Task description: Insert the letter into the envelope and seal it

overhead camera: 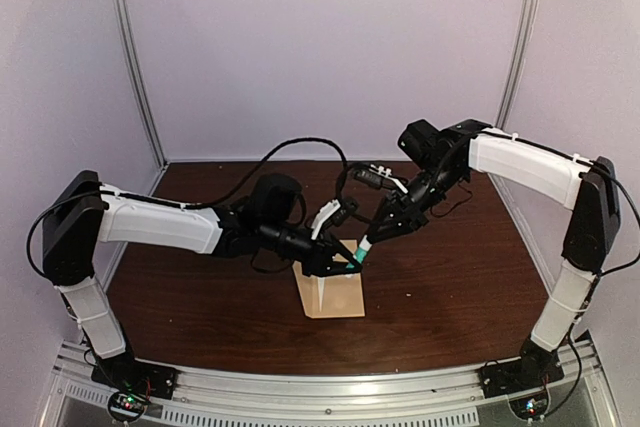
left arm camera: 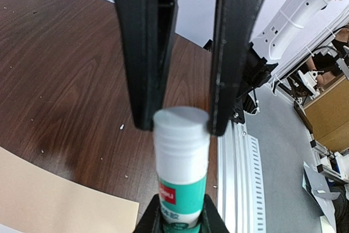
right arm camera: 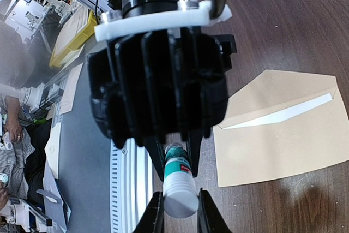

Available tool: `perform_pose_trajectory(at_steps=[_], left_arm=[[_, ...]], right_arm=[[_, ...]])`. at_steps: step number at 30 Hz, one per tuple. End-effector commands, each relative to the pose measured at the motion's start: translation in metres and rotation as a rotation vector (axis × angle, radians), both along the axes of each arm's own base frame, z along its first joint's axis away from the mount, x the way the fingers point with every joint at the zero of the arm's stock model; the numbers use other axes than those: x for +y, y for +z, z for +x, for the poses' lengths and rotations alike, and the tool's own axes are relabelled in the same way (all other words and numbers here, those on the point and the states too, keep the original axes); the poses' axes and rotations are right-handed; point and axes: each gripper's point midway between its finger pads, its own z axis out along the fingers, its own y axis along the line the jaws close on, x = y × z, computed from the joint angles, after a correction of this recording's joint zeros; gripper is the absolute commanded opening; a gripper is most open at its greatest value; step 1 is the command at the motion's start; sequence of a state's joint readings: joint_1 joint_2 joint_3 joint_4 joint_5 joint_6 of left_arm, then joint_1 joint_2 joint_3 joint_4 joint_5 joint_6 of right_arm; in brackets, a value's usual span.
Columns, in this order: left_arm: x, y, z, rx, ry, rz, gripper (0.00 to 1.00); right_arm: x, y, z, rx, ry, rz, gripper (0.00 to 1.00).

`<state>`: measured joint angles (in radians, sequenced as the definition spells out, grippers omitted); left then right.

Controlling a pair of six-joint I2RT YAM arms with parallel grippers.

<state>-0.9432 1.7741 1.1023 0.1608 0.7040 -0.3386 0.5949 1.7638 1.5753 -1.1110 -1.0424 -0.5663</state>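
Dark wood table (overhead camera: 200,277), pale walls. From above, the left gripper (overhead camera: 343,265) and right gripper (overhead camera: 368,240) meet on one glue stick (overhead camera: 357,256), with the tan envelope (overhead camera: 335,305) flat just beneath them. Left wrist: the left jaws are narrow, clamping the teal barrel; the right jaws pinch the white cap (left arm camera: 181,121). Right wrist shows a white strip (right arm camera: 278,114) along the envelope's flap.

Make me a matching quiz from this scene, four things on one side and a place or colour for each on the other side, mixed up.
Things:
1. white cap
2. green tube
3. envelope
4. table

Matches:
A. dark brown wood
B. between the right fingers
C. tan, lying flat
D. between the left fingers

Pairs: 1-B, 2-D, 3-C, 4-A
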Motion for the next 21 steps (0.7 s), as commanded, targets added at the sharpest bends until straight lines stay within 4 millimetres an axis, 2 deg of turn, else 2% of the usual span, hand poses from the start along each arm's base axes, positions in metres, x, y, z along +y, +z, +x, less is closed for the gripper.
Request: perform_pose_trajectory(at_steps=[1, 7, 13, 21], left_arm=[[-0.006, 0.019, 0.007, -0.053, -0.006, -0.066, 0.01], [-0.007, 0.015, 0.006, -0.04, -0.012, -0.06, 0.0], [-0.007, 0.012, 0.006, -0.03, -0.013, -0.056, 0.0], [-0.007, 0.007, 0.007, -0.02, -0.007, -0.041, 0.0]], right_arm=[[-0.001, -0.009, -0.005, 0.016, 0.026, -0.018, 0.1], [-0.007, -0.003, -0.006, -0.074, 0.07, -0.025, 0.0], [-0.013, 0.016, 0.005, -0.197, 0.058, -0.004, 0.0], [-0.032, 0.042, 0.026, -0.199, 0.0, 0.038, 0.0]])
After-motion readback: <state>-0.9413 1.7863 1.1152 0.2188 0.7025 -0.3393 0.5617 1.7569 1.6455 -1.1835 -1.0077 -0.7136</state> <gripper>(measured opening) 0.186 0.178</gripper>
